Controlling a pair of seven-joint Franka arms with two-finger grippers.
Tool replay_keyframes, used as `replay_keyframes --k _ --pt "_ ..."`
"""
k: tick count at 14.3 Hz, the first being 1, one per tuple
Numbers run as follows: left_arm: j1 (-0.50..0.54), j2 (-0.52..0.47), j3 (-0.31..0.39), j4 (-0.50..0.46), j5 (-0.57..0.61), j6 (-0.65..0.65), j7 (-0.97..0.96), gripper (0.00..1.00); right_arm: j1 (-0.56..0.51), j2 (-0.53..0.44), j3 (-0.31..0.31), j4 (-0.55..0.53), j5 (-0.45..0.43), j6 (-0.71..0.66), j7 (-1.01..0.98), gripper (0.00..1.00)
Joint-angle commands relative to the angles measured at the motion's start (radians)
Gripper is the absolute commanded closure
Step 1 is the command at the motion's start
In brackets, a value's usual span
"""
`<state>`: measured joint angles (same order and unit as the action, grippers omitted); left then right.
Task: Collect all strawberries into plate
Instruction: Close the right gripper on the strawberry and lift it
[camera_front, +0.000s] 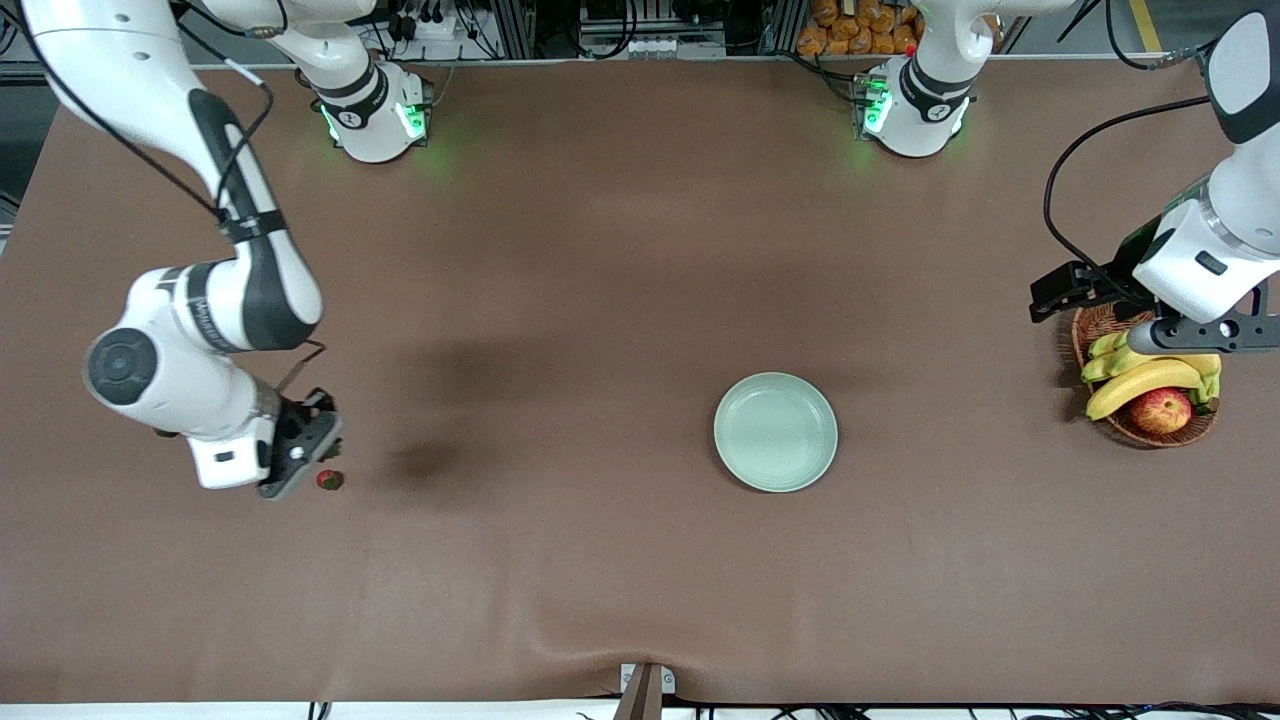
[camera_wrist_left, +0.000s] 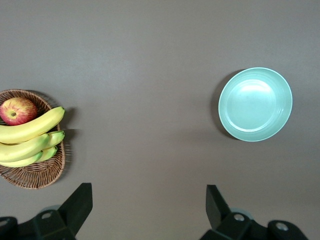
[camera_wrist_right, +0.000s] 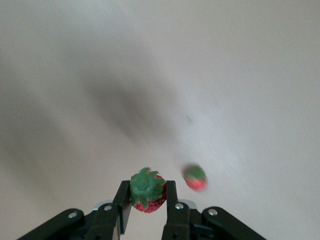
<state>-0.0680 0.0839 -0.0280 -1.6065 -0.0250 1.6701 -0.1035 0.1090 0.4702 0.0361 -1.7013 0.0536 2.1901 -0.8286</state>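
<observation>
My right gripper (camera_wrist_right: 147, 192) is shut on a strawberry (camera_wrist_right: 146, 194), red with a green leafy cap, well above the table near the right arm's end. In the front view this gripper (camera_front: 300, 455) hides that berry. A second strawberry (camera_wrist_right: 195, 177) lies on the table right beside the gripper, and shows in the front view (camera_front: 330, 480). A third strawberry is not in view. The pale mint-green plate (camera_front: 775, 432) is empty; it also shows in the left wrist view (camera_wrist_left: 255, 104). My left gripper (camera_wrist_left: 148, 192) (camera_front: 1205, 335) is open and empty, up over the wicker basket.
A brown wicker basket (camera_front: 1098, 322) with bananas (camera_front: 1140, 380) and a red-yellow apple (camera_front: 1160, 410) stands at the left arm's end; it also shows in the left wrist view (camera_wrist_left: 35, 175). Brown table between the strawberries and the plate.
</observation>
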Motion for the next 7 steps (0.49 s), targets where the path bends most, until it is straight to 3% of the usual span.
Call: replay_keyframes --k 1,7 --pt "-0.006 0.011 0.0 0.019 -0.015 -0.013 0.016 0.0 0.107 0.014 -0.009 0.026 0.089 -0.001 0.13 1.0" --pt "-0.009 0.025 0.0 0.019 -0.03 -0.012 0.016 0.0 0.336 0.1 -0.009 0.129 0.124 0.072 0.58 1.0"
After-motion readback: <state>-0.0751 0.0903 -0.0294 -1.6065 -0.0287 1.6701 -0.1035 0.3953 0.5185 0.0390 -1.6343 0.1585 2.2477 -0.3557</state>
